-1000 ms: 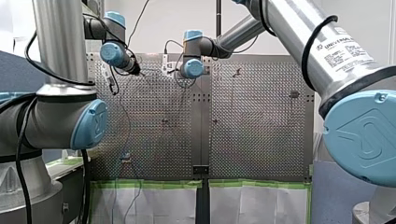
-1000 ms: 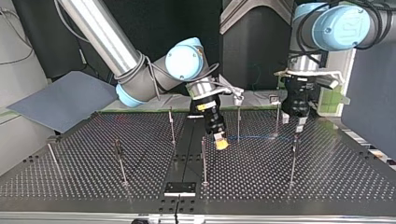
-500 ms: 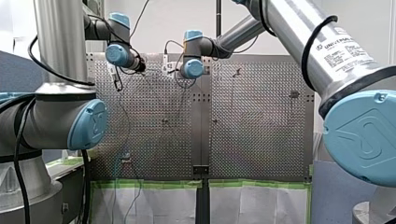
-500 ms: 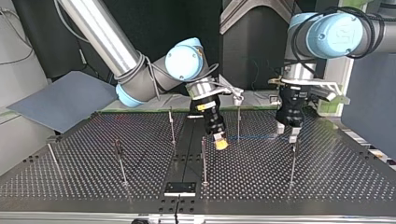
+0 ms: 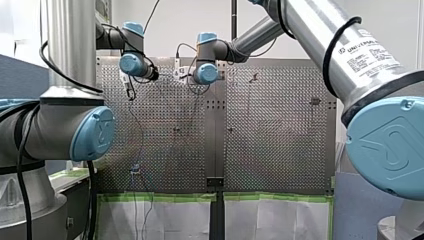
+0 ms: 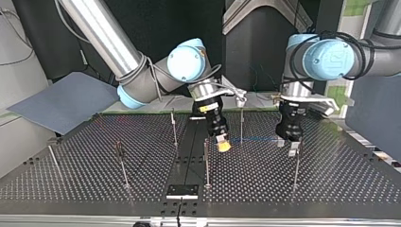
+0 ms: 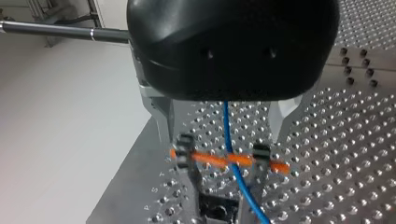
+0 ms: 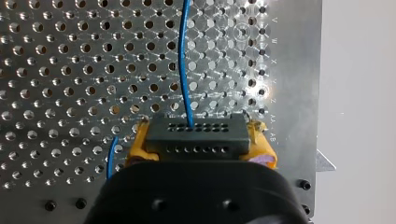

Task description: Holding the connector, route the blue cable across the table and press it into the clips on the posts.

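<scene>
My right gripper (image 6: 223, 145) is clamped with its yellow pads on the dark connector (image 8: 195, 135), near the middle of the table (image 6: 331, 182) in the top view; the blue cable (image 6: 259, 139) runs right from it, between the parted fingers of my left gripper (image 6: 289, 144)

Silver arms (image 5: 310, 30), blue joint caps (image 5: 387, 145), black cables (image 5: 91, 200), yellow-padded gripper (image 6: 224, 145)

slim posts (image 6: 206, 163) dotted (well apart), table (image 6: 331, 179) open between

A pale wall (image 5: 175, 20) fills the upper centre of the front view; white sheeting (image 5: 165, 220) edged with green tape (image 5: 165, 197) spans the lower centre.
</scene>
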